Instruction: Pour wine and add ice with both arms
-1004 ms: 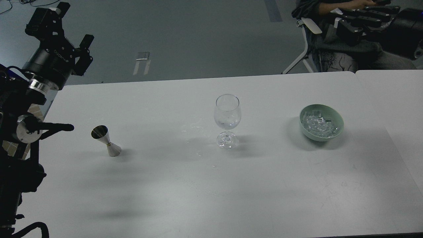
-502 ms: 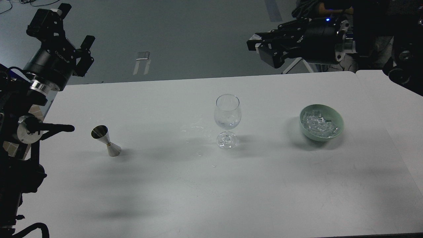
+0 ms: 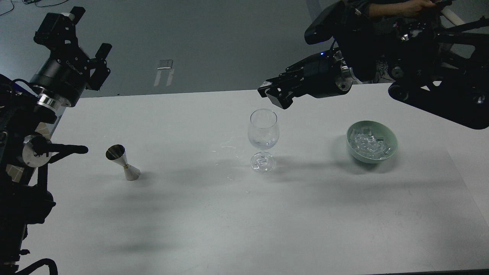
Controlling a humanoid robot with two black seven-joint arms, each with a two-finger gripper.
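A clear wine glass point(image 3: 263, 131) stands upright at the table's middle, with a little clear wine point(image 3: 263, 144) at the bottom of its bowl. A green bowl point(image 3: 387, 135) on the right holds a heap of ice cubes point(image 3: 368, 144). A steel jigger point(image 3: 123, 163) stands on the left, tilted in view. My left gripper point(image 3: 87, 33) is open and empty, raised beyond the table's far left corner. My right gripper point(image 3: 273, 93) hovers just above and behind the glass rim; its dark fingers are too close in view to tell apart.
The white table point(image 3: 244, 214) carries a few spilled droplets point(image 3: 228, 147) left of the glass. A second table point(image 3: 470, 130) adjoins at the right. A seated person point(image 3: 397, 5) is behind the far right corner. My right arm point(image 3: 439, 95) spans above the bowl.
My right arm has swung in from the far right and lowered, so its gripper now hangs just above the wine glass. My left gripper barely shifted. Glass, bowl and jigger have not moved.
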